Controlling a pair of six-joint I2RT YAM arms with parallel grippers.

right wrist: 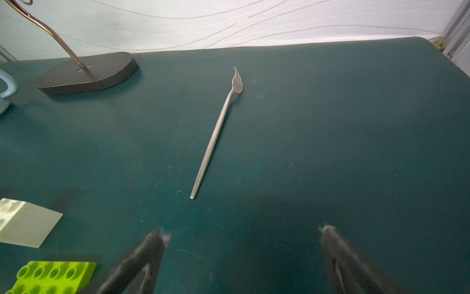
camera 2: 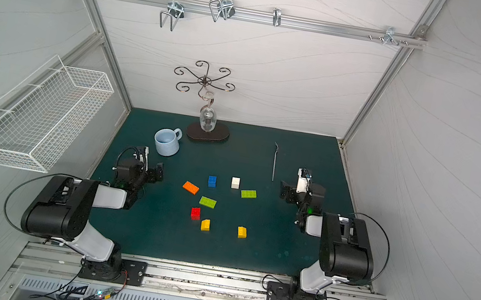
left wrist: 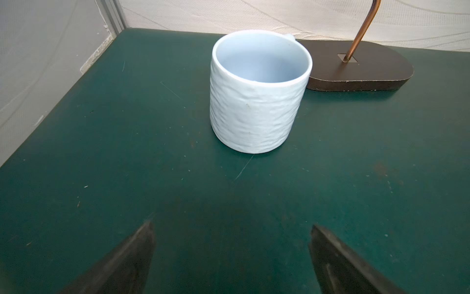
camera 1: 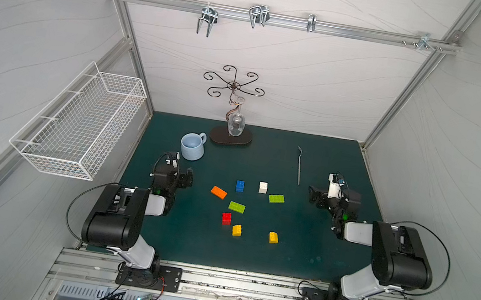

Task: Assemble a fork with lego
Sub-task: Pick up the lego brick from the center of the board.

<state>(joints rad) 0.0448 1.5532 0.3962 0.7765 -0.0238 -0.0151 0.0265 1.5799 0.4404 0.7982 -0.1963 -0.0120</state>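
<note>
Both claws hang released and hold nothing: left claw (left wrist: 232, 226), right claw (right wrist: 244, 230). The lego (camera 1: 236, 207) lies loose on the desk (camera 1: 298, 253) between them, none joined. The nearest lime green brick (right wrist: 54, 276) sits just inward of my right claw, long axis toward it; the left wrist view shows the mug (left wrist: 256, 107), no brick.

Mug (camera 1: 192, 146), metal fork (camera 1: 299, 167), stand (camera 1: 218, 138), likely wineglass (camera 1: 235, 125)

Eight bricks (camera 1: 236, 207), one mug (camera 1: 192, 146), one metal fork (camera 1: 298, 167), one stand (camera 1: 218, 138), one glass (camera 1: 235, 125).
</note>
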